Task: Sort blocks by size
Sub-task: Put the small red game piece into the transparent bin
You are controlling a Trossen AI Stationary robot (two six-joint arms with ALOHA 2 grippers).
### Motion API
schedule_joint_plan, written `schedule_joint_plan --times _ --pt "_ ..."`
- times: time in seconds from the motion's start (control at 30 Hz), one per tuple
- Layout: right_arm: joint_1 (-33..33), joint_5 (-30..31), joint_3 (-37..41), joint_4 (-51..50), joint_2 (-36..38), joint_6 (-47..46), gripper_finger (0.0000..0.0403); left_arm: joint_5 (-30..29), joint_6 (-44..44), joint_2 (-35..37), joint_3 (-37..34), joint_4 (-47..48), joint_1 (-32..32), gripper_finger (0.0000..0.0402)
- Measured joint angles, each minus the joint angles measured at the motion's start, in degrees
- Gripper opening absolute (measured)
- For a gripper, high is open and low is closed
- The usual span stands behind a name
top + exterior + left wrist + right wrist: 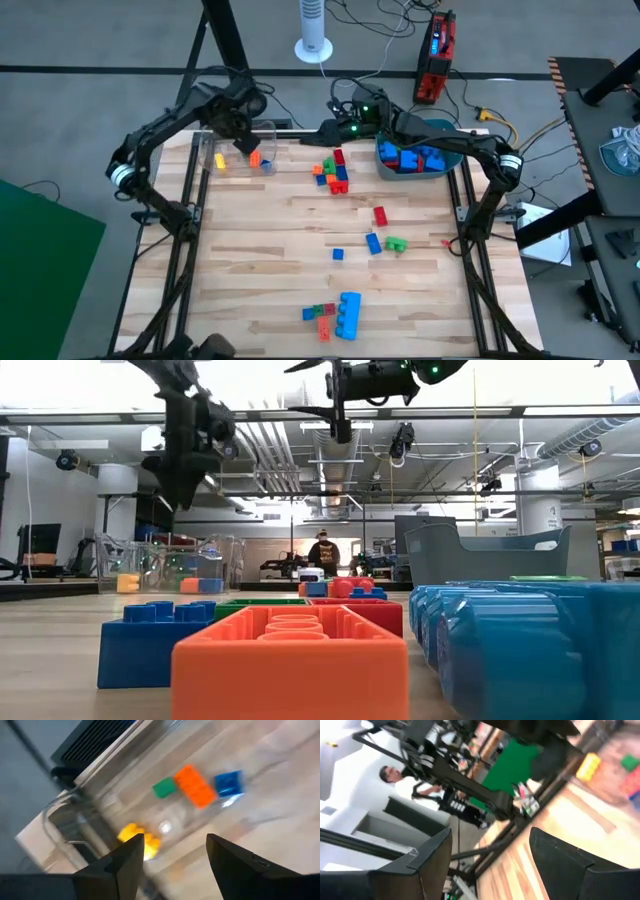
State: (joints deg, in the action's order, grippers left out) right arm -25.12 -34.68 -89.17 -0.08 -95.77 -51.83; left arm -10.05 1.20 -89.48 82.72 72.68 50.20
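Note:
Loose blocks lie on the wooden table: a mixed cluster at the far middle, a red one, a blue one beside a green one, and a group with a big light-blue block near the front edge. My left gripper hangs open above the clear box, in which yellow, green, orange and blue blocks lie. My right gripper is open, raised over the table's far edge, and holds nothing.
A teal tub with blue blocks in it stands at the far right of the table. Dark frame struts run along both table sides. In the low view an orange block fills the foreground. A person shows far behind the table.

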Motion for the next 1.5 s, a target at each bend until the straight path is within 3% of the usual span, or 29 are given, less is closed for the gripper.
schedule_joint_plan --times 0.17,0.33,0.43,0.53,0.77,1.2,1.5 --pt "0.71 -1.47 -1.31 -8.92 0.07 0.70 0.0237 9.54 1.92 7.34 0.00 -4.30 -2.27 0.0200" --pt "2.79 -2.88 -4.41 -27.69 1.91 4.65 0.0218 17.20 3.65 14.81 0.00 -9.92 -6.21 0.0200" --pt "4.84 -2.00 -6.00 -43.07 3.33 7.99 0.0211 17.50 4.96 18.48 0.02 -12.49 -9.15 0.0200" --pt "7.97 3.25 -6.19 -56.00 4.99 8.87 0.0211 17.52 5.37 21.19 0.00 -14.80 -12.02 0.0200" --pt "14.18 12.89 -3.31 -73.21 6.86 2.76 0.0235 14.87 5.86 24.91 0.02 -18.55 -16.28 0.0200" --pt "15.63 21.10 13.67 -73.17 6.69 -0.24 0.0306 14.48 5.82 25.51 0.02 -18.24 -16.52 0.0200" --pt "15.34 22.81 28.40 -52.89 6.69 -5.79 0.0300 14.48 5.78 25.51 0.02 -18.27 -16.52 0.0201"
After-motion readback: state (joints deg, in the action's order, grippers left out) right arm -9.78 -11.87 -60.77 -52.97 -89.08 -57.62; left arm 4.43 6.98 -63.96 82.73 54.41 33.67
